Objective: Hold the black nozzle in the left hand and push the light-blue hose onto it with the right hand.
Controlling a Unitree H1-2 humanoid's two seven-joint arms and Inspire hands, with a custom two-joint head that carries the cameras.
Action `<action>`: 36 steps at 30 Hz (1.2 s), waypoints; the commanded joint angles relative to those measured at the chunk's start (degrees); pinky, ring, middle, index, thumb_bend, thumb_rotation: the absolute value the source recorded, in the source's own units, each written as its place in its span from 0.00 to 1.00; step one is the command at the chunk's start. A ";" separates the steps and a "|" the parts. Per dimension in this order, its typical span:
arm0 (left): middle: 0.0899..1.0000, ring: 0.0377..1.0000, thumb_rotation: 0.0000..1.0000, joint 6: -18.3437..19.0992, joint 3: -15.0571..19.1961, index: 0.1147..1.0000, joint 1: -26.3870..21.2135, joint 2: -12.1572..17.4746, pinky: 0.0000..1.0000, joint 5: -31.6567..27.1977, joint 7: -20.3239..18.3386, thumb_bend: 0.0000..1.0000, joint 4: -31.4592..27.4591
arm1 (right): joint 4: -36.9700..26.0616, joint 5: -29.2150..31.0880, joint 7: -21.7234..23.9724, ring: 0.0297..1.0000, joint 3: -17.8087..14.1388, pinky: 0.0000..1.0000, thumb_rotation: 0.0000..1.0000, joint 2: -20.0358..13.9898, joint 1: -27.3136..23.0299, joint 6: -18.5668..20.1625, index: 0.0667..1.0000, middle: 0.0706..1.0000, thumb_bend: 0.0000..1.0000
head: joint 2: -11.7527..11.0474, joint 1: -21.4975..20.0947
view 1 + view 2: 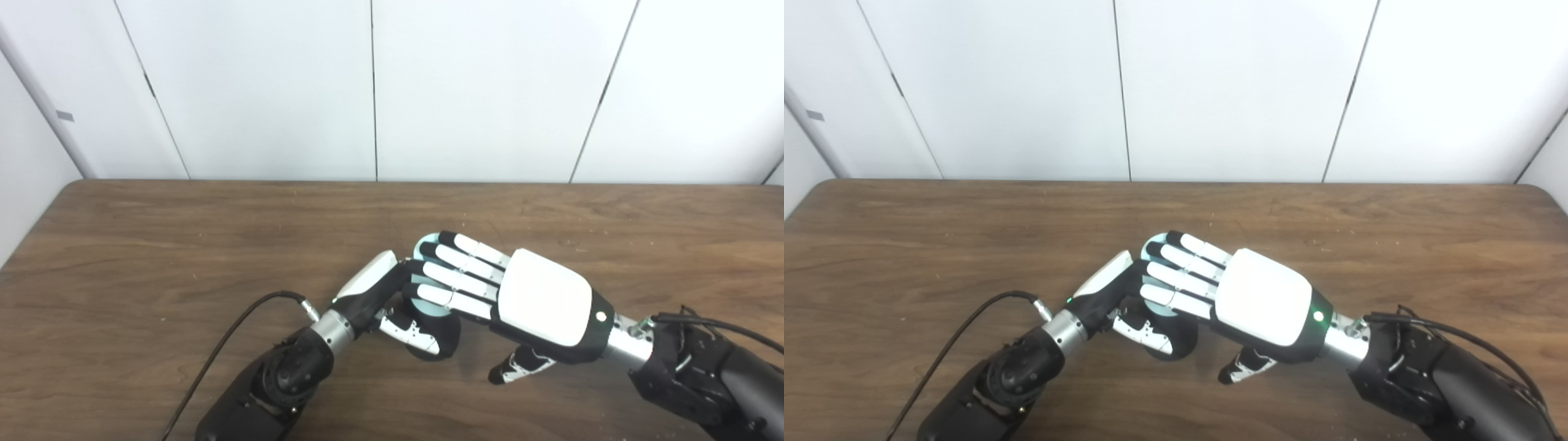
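Light-blue hose [424, 247]: only slivers show (mostly hidden) beneath my right hand [527, 300], whose flat fingers [462, 269] cover it. Black nozzle [438, 343]: gripped in my left hand [383, 297], touching the hose. Surface: brown wood-grain table [153, 245]. Room: white panelled wall [257, 86] behind.

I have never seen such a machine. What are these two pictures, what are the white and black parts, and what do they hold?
Both pictures come from two cameras on a humanoid robot's head, side by side, so they show one scene. Two arms enter from below. The left robot hand grips a black nozzle just above the wooden table. The right robot hand lays its fingers over a light-blue hose, mostly hidden beneath them. I cannot see whether hose and nozzle are joined. A black cable runs to the left wrist.
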 commanded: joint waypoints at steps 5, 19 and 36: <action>0.42 0.33 0.00 6.54 -1.74 0.42 3.54 2.50 0.28 4.14 -4.39 0.53 3.43 | -1.01 1.94 3.42 1.00 -0.68 1.00 0.14 -0.76 -1.54 -1.06 0.94 0.97 0.74 | 0.08 0.10; 0.42 0.33 0.00 7.07 -2.09 0.42 3.48 2.59 0.28 4.89 -4.46 0.53 2.76 | -0.53 4.76 6.33 1.00 0.60 0.99 0.14 -1.05 -1.52 -1.07 0.95 0.97 0.74 | 0.07 0.20; 0.42 0.34 0.00 6.81 -2.30 0.42 3.32 2.93 0.29 4.71 -4.52 0.53 3.21 | -0.62 2.85 6.47 1.00 1.89 1.00 0.13 -1.35 -1.46 -1.07 0.93 0.97 0.73 | 0.24 0.12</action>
